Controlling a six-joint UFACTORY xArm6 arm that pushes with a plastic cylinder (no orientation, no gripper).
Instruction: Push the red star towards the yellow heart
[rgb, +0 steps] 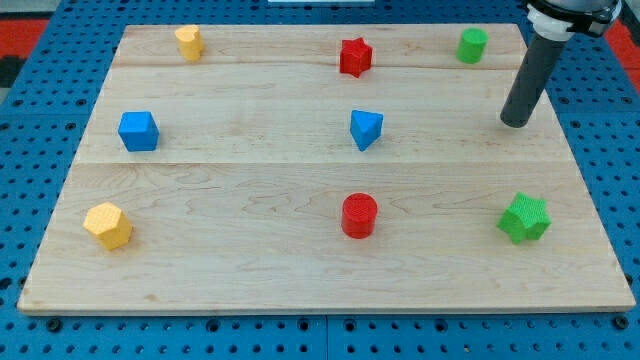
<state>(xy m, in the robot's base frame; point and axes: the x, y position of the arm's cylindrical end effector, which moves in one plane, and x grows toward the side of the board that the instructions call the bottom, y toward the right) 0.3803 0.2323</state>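
Nearest the camera, along the view's bottom, sit three blocks: a yellow block (108, 225) of unclear, many-sided shape at the left, a red cylinder (359, 215) near the middle, and a green star (525, 218) at the right.

The red star (355, 56) lies near the view's top, a little right of centre, resting on the wooden board (250, 250). The other yellow block (189, 42), possibly the heart though its shape is hard to read, stands near the top as well, well apart to the view's left of the red star. A green cylinder (472, 45) sits to the star's right along the same top row. Below the star, in the middle row, a blue triangular block (366, 129) lies almost straight under it, and a blue cube (138, 131) sits far to the view's left.

My tip (516, 123) rests toward the view's right, below and right of the green cylinder and well apart from the red star, touching no block. It is a plain rod with nothing to spread or close, and it holds nothing.
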